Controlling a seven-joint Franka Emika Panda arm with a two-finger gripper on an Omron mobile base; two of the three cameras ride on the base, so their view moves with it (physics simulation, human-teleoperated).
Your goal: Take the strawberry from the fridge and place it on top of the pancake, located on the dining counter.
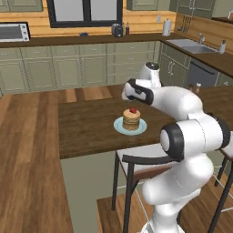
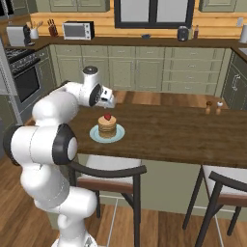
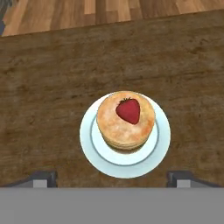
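A red strawberry (image 3: 128,110) lies on top of the pancake (image 3: 126,120), a tan stack on a pale blue-green plate (image 3: 162,144). The plate stands on the dark wooden dining counter (image 3: 52,87). From the base views the strawberry (image 1: 133,109) (image 2: 107,116) caps the pancake (image 1: 131,120) (image 2: 107,127) near the counter's front edge. My gripper (image 3: 112,178) hangs tilted, above and to my side of the stack, open, its fingertips (image 3: 43,177) set wide apart with nothing between them. The hand (image 1: 129,93) (image 2: 108,100) hovers just in front of and over the plate. The fridge is out of view.
Two small shakers (image 2: 213,107) stand on the counter to the right. Dark-framed chairs (image 1: 136,166) (image 2: 108,176) (image 2: 222,185) are tucked under the counter's near edge. The wall worktop with a sink (image 1: 191,45) and cabinets runs along the back.
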